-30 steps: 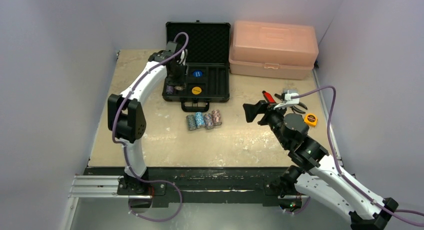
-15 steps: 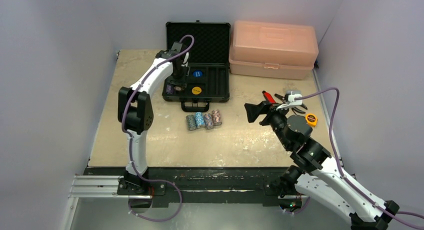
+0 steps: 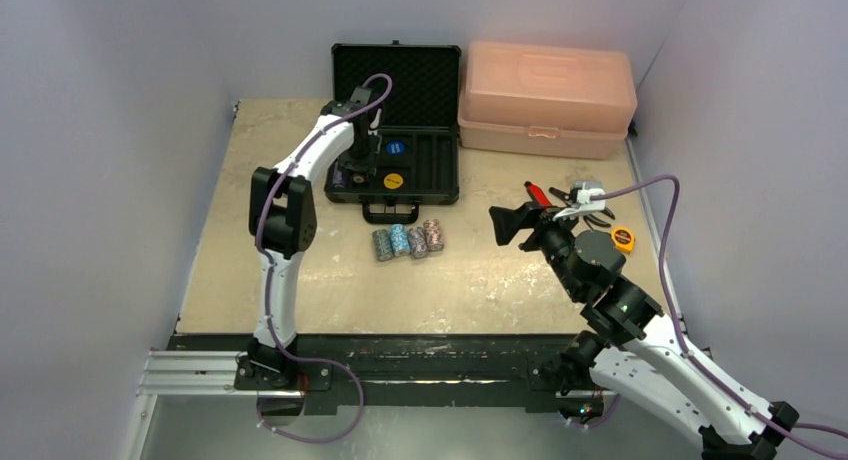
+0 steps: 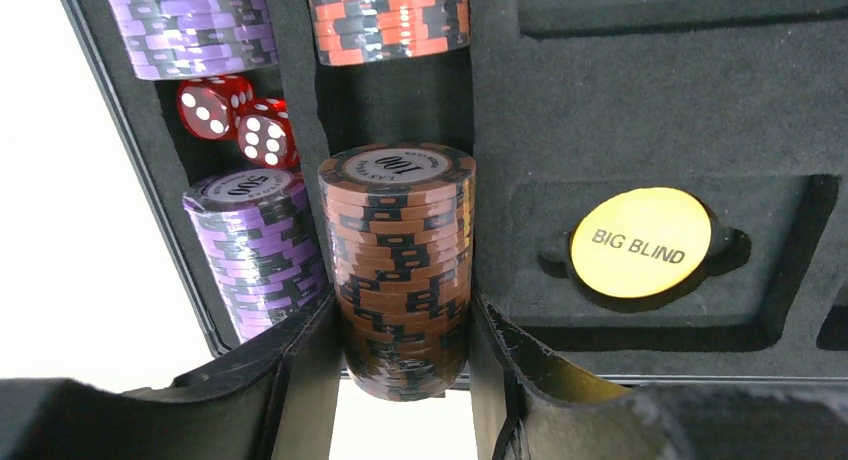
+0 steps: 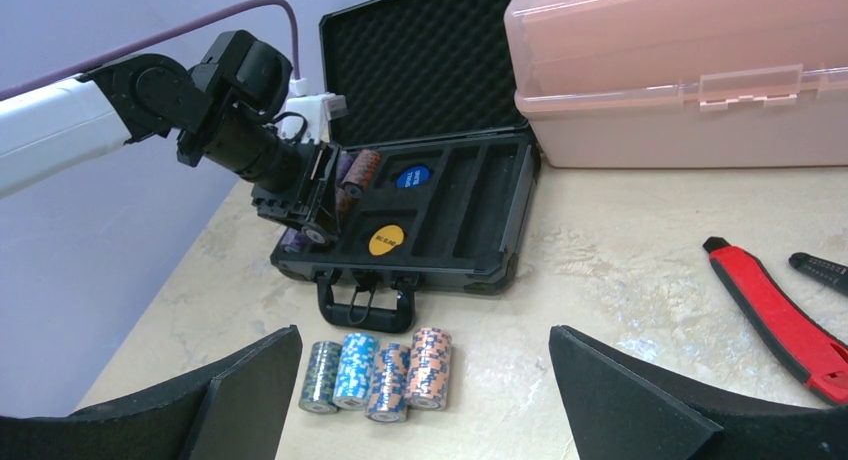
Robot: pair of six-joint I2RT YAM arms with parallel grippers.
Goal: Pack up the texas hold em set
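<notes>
- At the table's back centre, the black rectangular briefcase-style case (image 3: 437, 170) lies open with its foam-lined lid upright, beside a pink translucent plastic toolbox (image 3: 545, 98).
- The left gripper (image 3: 357, 163) is clamped on a short brown-and-black stack of poker chips (image 4: 400, 260) over the tray's left slots; I cannot tell whether the stack touches the tray.
- The left wrist view shows a purple chip stack (image 4: 255, 245) just beside it, two red dice (image 4: 235, 120) and a round yellow disc (image 4: 640, 242) reading BIG BLIND.
- The right wrist view shows four multicoloured chip stacks (image 5: 380, 368) on their sides, touching in a row before the handle, and a red-handled tool (image 5: 775, 310) off to the right.
- The right gripper (image 3: 508, 225) hangs right of those stacks, jaws wide apart.
</notes>
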